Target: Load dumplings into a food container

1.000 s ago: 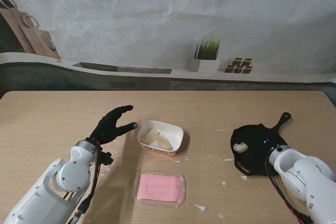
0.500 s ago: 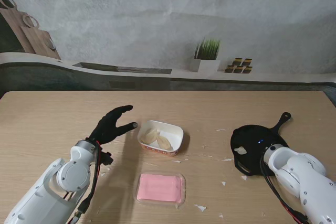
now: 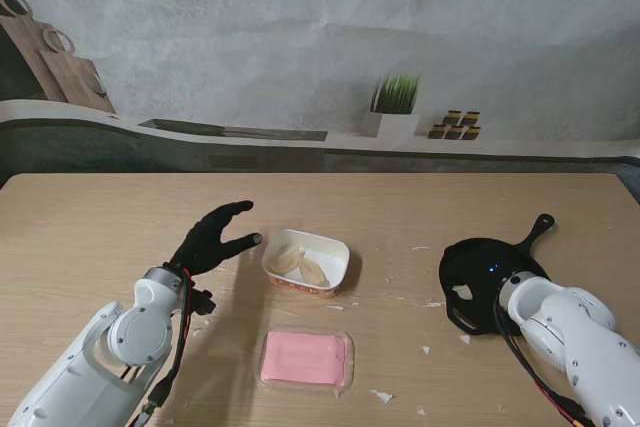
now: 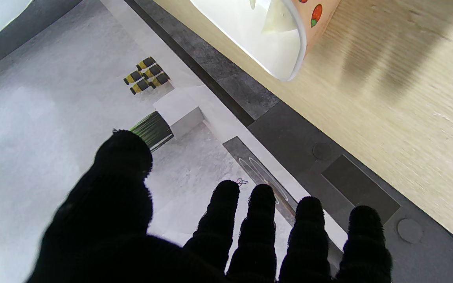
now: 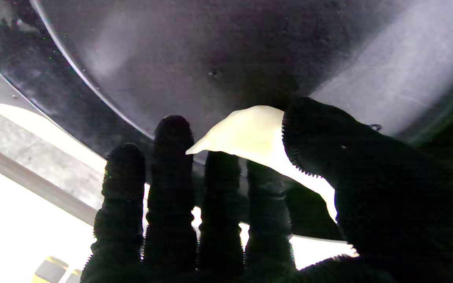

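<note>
Fingers of the right hand (image 5: 273, 204) lie inside the black pan (image 3: 475, 262), thumb pressing a pale dumpling (image 5: 246, 137) against the fingertips, so this hand is gripping it. From the stand's view only a pale speck of that dumpling (image 3: 462, 292) shows at the pan's near-left side, the black hand itself blending with the pan. The dumpling's long axis runs across the fingers, its pointed tip past the middle fingers; the pan's handle points toward the table's far right corner.

The left hand (image 3: 215, 237) hovers with fingers spread and holds nothing, just left of the white food container (image 3: 306, 263), which sits near the table's middle. Two dumplings (image 3: 300, 262) lie in it side by side, the left one slanting from near left to far right, the right one from far left to near right. Nearer to me than the container, a pink lid (image 3: 306, 359) lies flat, apart from it.

White scraps are scattered over the light wooden table (image 3: 100, 227), mostly between container and pan. Beyond its far edge runs a grey ledge with a potted grass plant (image 3: 394, 105) and small yellow-and-black blocks (image 3: 455, 125) before a grey wall.
</note>
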Motion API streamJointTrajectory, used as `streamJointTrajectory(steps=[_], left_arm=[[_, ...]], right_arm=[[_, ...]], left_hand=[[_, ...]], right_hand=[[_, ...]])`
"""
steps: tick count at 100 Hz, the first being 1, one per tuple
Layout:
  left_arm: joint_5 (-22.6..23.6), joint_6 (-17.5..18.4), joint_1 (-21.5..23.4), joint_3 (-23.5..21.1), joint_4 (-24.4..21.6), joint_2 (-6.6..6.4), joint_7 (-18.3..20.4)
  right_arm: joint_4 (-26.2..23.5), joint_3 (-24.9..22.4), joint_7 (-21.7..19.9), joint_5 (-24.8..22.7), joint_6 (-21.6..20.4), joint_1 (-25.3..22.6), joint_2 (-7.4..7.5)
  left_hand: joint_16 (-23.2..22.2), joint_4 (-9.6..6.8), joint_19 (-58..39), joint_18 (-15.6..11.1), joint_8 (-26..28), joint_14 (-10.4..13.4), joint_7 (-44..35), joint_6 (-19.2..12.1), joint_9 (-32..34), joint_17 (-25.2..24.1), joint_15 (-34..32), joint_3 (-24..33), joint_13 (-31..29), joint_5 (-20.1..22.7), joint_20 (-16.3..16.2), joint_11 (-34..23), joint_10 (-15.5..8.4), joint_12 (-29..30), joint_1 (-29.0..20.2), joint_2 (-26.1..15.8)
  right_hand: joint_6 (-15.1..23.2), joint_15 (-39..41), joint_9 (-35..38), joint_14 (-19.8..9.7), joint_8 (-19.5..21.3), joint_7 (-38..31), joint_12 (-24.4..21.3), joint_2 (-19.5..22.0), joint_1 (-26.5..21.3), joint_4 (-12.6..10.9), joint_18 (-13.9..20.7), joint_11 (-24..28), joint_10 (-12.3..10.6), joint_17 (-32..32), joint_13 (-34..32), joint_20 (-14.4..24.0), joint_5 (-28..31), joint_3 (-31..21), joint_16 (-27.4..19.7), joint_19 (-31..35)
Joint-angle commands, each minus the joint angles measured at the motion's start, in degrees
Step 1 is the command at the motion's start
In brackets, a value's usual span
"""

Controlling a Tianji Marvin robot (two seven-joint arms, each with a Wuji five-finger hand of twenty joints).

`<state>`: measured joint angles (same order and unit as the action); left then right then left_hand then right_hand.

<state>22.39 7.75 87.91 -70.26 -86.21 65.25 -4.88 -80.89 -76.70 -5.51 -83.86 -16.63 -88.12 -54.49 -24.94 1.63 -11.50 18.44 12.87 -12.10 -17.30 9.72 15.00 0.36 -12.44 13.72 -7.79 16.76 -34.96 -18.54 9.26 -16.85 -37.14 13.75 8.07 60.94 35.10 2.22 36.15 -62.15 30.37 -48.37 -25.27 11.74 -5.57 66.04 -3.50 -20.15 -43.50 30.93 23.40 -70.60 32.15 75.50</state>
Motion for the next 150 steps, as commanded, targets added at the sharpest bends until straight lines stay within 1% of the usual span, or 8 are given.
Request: streamJointTrajectory(steps=[1, 9, 18, 38, 54, 84, 119, 150], left_arm=[[0.0, -0.1, 0.0, 0.0, -0.2, 0.17, 0.9], [0.0, 0.0, 0.0, 0.0, -0.1, 0.17, 0.9], [0.0, -0.1, 0.0, 0.0, -0.1, 0.19, 0.8], [0.0, 0.0, 0.0, 0.0, -0.1, 0.18, 0.8], [0.0, 0.1, 0.0, 0.0, -0.1, 0.19, 0.8], [-0.2, 0.2, -0.2, 0.1, 0.1, 0.17, 0.9], [-0.2, 0.4, -0.2, 0.0, 0.2, 0.21, 0.7], [-0.2, 0.5, -0.4, 0.2, 0.3, 0.22, 0.8]], right_arm=[[1.4, 0.8, -1.7, -0.5, 0.1, -0.4, -0.09], [1.7, 1.2, -2.1, -0.2, 0.2, -0.1, -0.06], [2.1, 1.4, -1.8, -0.1, 0.1, 0.1, -0.02], [3.5, 1.8, 1.6, 0.1, -0.4, 0.6, 0.12], [3.6, 0.2, 7.2, 0.6, -1.0, -0.5, -0.06], [1.7, -5.0, 15.4, 1.1, -1.9, -3.5, -0.69], [3.0, -6.2, 20.7, 5.8, 0.9, -4.3, -1.99], [-2.7, -7.2, 20.4, 10.3, -4.4, -3.4, -3.32]], left_hand=[[-0.7, -1.27, 2.0, 0.7, -0.6, -0.2, 0.5, -0.6, 0.1, -0.8, -0.4, -1.2, -0.7, 0.3, -0.4, 0.4, 0.1, -0.5, -0.5, -2.1], [-0.7, -1.3, 2.0, 0.8, -0.6, -0.3, 0.5, -0.5, 0.1, -0.8, -0.4, -1.1, -0.7, 0.3, -0.4, 0.4, 0.2, -0.5, -0.6, -2.0], [-0.7, -1.29, 2.0, 0.8, -0.6, -0.2, 0.5, -0.5, 0.1, -0.8, -0.4, -1.1, -0.6, 0.3, -0.4, 0.4, 0.2, -0.5, -0.6, -2.0], [-0.7, -1.3, 2.0, 0.8, -0.6, -0.3, 0.5, -0.4, 0.1, -0.7, -0.4, -1.0, -0.7, 0.4, -0.4, 0.4, 0.2, -0.5, -0.6, -1.9], [-0.7, -1.28, 2.0, 0.8, -0.6, -0.4, 0.5, -0.5, 0.1, -0.7, -0.5, -1.0, -0.9, 0.3, -0.4, 0.4, 0.2, -0.5, -0.6, -1.9], [-0.7, -1.29, 2.0, 0.8, -0.6, -0.4, 0.5, -0.5, 0.1, -0.7, -0.5, -1.0, -1.1, 0.4, -0.4, 0.4, 0.2, -0.5, -0.5, -1.9], [-0.7, -1.27, 2.0, 0.8, -0.6, -0.4, 0.5, -0.5, 0.2, -0.7, -0.5, -1.0, -1.1, 0.4, -0.3, 0.4, 0.2, -0.5, -0.5, -2.0], [-0.7, -1.27, 2.0, 0.8, -0.6, -0.4, 0.5, -0.5, 0.1, -0.6, -0.5, -1.1, -1.1, 0.4, -0.3, 0.4, 0.2, -0.5, -0.5, -2.0]], right_hand=[[2.5, 3.2, 2.4, -0.4, -0.3, -2.2, 0.0, -1.5, -4.0, 3.0, -1.5, 3.8, -0.6, -1.5, -3.3, 1.1, 3.9, -4.4, 1.3, 3.1], [3.3, 5.5, 4.6, -0.7, -2.1, -5.4, 0.0, -3.1, -6.1, 5.9, -2.1, 5.5, -0.2, -4.0, -6.2, 1.2, 4.8, -5.2, 1.4, 4.9], [5.4, 7.7, 8.6, -0.5, -4.0, -8.0, 0.0, -4.4, -8.6, 7.1, -3.3, 6.4, 0.3, -7.4, -10.3, 1.5, 7.6, -5.8, 0.2, 6.8], [10.8, 10.2, 15.8, 1.6, -6.2, -9.2, 0.5, -4.5, -10.2, 7.1, -6.0, 4.9, 2.2, -11.7, -16.0, 1.8, 17.1, -6.6, -2.7, 8.8], [9.5, 10.0, 18.4, 3.4, -6.8, -7.9, 1.4, -6.3, -11.2, 7.3, -7.7, 3.3, 4.5, -12.7, -17.9, 2.0, 21.0, -7.4, -2.1, 9.1], [7.6, 9.7, 19.7, 4.3, -6.1, -7.5, 2.4, -7.8, -11.7, 7.6, -8.5, 2.3, 5.3, -13.1, -18.6, 1.9, 22.4, -9.3, -1.9, 9.1], [5.7, 9.9, 19.1, 5.3, -4.6, -7.6, 4.6, -7.1, -12.4, 7.7, -8.4, 2.0, 6.3, -12.3, -17.8, 1.8, 21.7, -9.9, -2.0, 8.7], [5.4, 10.2, 19.1, 5.5, -4.4, -7.5, 5.0, -7.2, -12.6, 7.7, -8.5, 1.8, 6.4, -12.0, -17.5, 2.0, 21.9, -9.9, -2.3, 8.7]])
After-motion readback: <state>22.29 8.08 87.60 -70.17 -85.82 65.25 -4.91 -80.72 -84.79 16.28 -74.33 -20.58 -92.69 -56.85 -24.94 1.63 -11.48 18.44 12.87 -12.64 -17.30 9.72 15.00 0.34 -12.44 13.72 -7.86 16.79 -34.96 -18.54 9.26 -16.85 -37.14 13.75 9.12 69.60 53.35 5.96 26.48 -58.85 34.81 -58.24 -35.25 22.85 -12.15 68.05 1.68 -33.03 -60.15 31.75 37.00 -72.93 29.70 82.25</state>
